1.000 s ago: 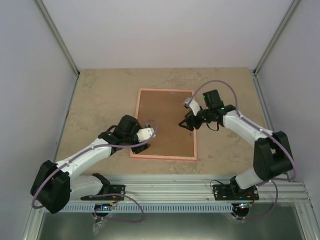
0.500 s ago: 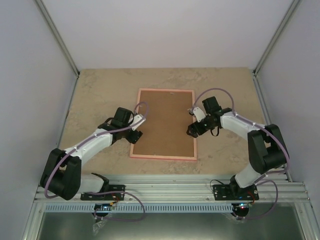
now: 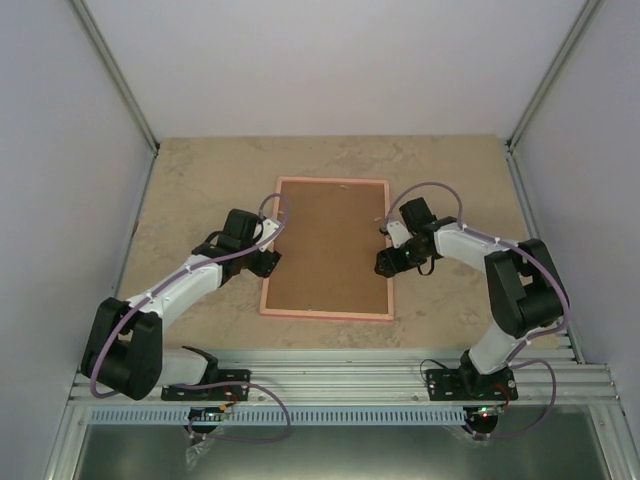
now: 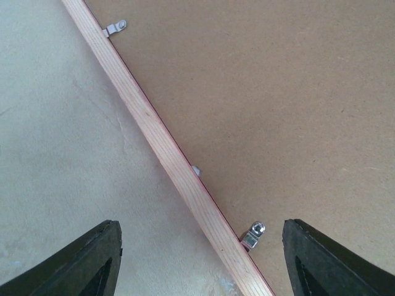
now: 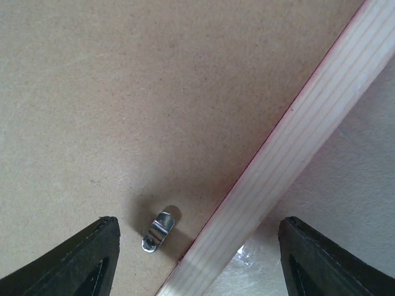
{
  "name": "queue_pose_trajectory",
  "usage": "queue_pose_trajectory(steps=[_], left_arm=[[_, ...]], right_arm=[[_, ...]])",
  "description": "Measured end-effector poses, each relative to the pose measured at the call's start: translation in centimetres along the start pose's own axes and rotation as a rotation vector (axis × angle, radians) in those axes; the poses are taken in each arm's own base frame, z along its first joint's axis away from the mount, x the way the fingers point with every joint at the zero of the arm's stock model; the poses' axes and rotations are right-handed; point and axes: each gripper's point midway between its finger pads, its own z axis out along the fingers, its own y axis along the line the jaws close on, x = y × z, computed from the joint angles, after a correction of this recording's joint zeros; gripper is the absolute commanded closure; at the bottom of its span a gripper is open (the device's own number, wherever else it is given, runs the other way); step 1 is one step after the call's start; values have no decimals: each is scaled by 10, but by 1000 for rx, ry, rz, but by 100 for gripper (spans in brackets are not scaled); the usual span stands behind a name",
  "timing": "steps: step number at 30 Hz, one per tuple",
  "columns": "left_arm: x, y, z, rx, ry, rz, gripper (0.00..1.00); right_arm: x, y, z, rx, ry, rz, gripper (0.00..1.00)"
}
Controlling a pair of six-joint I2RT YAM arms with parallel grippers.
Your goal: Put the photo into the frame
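Note:
The pink frame (image 3: 326,314) lies flat on the table, back side up, with a brown backing board (image 3: 328,245) filling it. The photo is hidden. My left gripper (image 3: 264,260) is open and straddles the frame's left rail (image 4: 166,148), several centimetres above it; in the left wrist view a metal clip (image 4: 253,235) sits between its fingers (image 4: 92,262). My right gripper (image 3: 388,262) is open and straddles the right rail (image 5: 296,135), with a metal clip (image 5: 159,228) on the board (image 5: 136,92) between its fingers (image 5: 89,262). Neither gripper holds anything.
The frame rests on a beige stone-patterned tabletop (image 3: 200,190) enclosed by white walls with metal corner posts. Another clip (image 4: 115,27) shows farther along the left rail. The arm bases stand on a metal rail (image 3: 340,378) at the near edge.
My left gripper has moved up along the left rail. My right gripper has moved from over the board out to the right rail.

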Motion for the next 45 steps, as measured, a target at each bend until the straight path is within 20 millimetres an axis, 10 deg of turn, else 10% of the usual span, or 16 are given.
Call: queue_pose_trajectory(steps=[12,19,25,31,39,45], left_arm=[[-1,5,-2,-20,-6,-5,26],[-3,6,-2,-22,-13,-5,25],[-4,6,-2,-23,-18,-4,25],[-4,5,-2,-16,-20,-6,24],[-12,11,1,6,-27,-47,24],[-19,17,4,11,-31,-69,24]], right_arm=[[1,-4,7,14,13,70,75],[-5,-12,5,45,-5,84,83],[-9,-12,5,45,0,43,75],[-20,-11,-4,49,-9,-3,46],[-111,-9,-35,78,-224,-71,25],[-161,-23,-9,86,-263,-21,23]])
